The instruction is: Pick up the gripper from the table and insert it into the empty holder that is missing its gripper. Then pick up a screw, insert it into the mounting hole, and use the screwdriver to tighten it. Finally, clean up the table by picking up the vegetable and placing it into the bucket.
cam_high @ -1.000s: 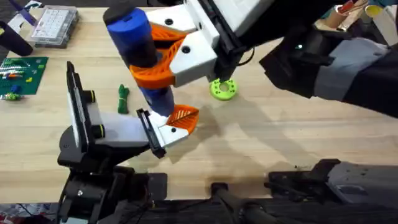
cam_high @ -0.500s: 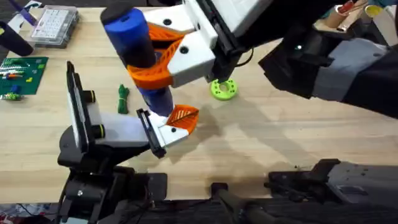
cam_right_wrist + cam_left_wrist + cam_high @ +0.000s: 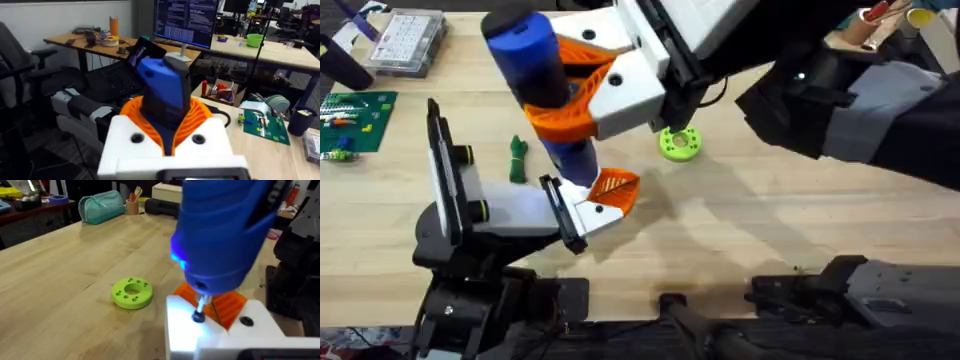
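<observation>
The screwdriver stands upright, its silver bit pressing into the white block; a lime-green disc lies beside it on the table.

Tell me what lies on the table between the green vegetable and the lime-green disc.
In the overhead view, the blue screwdriver, gripped by the right hand, stands between the vegetable and the disc, with its bit down on the white and orange fingertip piece.

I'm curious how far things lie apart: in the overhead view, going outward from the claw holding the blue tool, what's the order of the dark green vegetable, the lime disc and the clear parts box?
From the right gripper:
1. Vegetable, lower left.
2. Lime disc, to the right; farther than the vegetable.
3. Clear box, far left corner.
</observation>
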